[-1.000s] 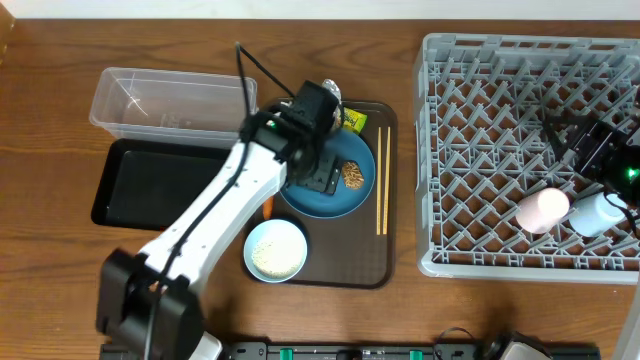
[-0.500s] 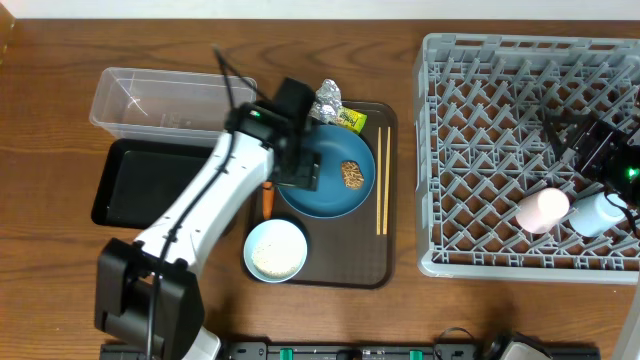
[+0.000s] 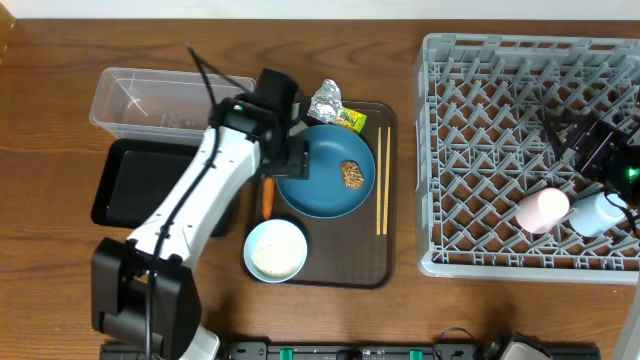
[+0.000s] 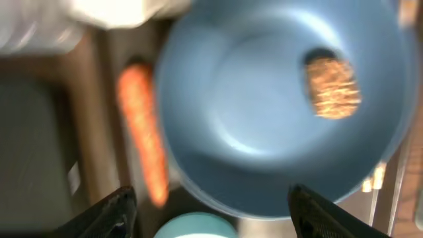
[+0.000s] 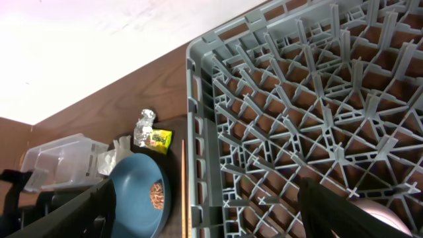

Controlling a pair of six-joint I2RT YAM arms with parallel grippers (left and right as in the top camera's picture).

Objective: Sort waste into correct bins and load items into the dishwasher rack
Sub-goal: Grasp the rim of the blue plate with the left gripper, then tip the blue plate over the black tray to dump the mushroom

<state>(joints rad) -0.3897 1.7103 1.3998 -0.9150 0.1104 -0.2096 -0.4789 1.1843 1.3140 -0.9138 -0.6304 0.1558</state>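
Left gripper (image 4: 210, 195), fingers spread wide and empty, over dark-blue plate (image 3: 327, 172) on brown serving tray (image 3: 350, 255) at worktop centre, brown food lump (image 3: 352, 174) on plate, orange carrot (image 3: 267, 197) beside plate toward left edge, right gripper (image 5: 206, 187), fingers parted and empty, above grey dishwasher rack (image 3: 428, 150) at right edge

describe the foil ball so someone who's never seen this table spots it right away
Find the dark brown serving tray left of the grey rack. At its top edge in the overhead view, just above the blue plate, sits the foil ball. It is crinkled, shiny silver, unlike the flat yellow-green wrapper beside it on the right.
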